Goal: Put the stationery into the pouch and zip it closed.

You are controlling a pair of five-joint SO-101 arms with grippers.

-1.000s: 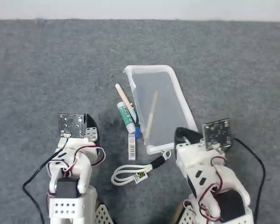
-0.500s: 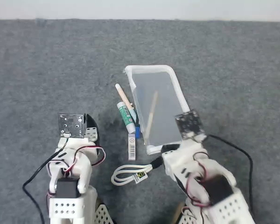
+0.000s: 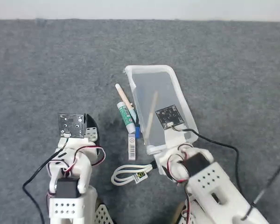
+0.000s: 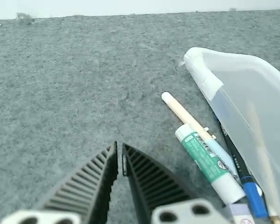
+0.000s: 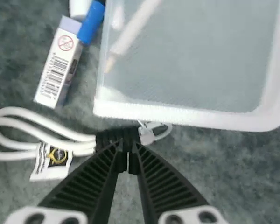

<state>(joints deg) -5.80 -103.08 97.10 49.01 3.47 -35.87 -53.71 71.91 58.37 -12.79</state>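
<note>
**Right arm at the pouch's zip corner, the stationery not yet inside.**

My right gripper sits just below centre in the high view. Its jaws are fully shut, tips at the black clasp joining the white strap to the pouch; they do not pinch it. I'd close squarely on the clasp and pin that corner for loading. One pencil lies under the pouch. The loose pencil, glue stick, blue pen and eraser crowd the pouch's left edge, awkward to pick singly. My left gripper, lower left, has narrow jaws and holds nothing.
</note>
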